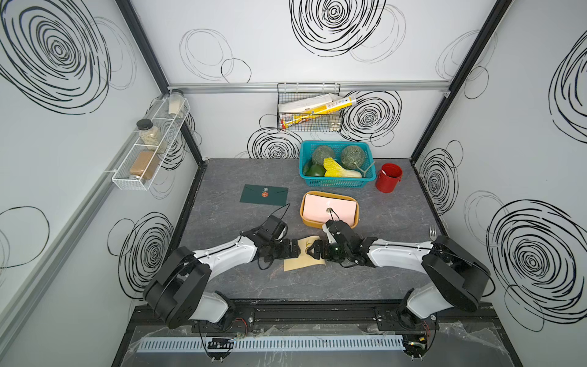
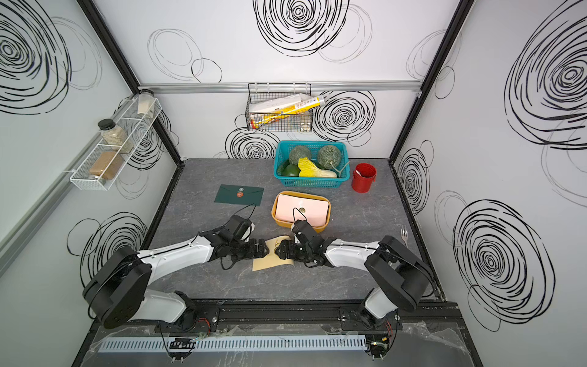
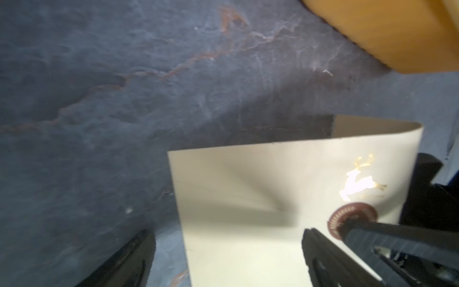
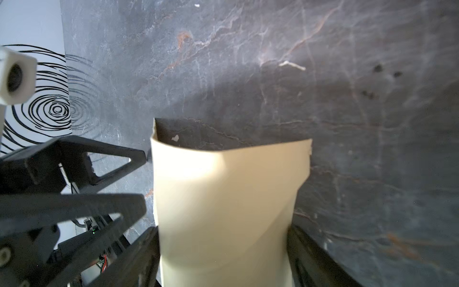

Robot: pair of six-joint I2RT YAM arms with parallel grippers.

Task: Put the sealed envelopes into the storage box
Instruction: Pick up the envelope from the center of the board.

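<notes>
Pink envelope in storage box; two left for you: dark green envelope near the counter's left edge, tan envelope mid-counter. Your left gripper spread beside it; right gripper straddles it, pinch not discernible

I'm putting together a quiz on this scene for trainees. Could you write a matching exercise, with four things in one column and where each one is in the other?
Things:
1. dark green envelope
2. pink envelope
3. cream envelope
4. red cup

Places:
A. inside the storage box
B. standing beside the teal basket
C. bowed between the fingers of the right gripper
D. lying flat on the table, nothing touching it

Pairs: 1-D, 2-A, 3-C, 4-B
</notes>
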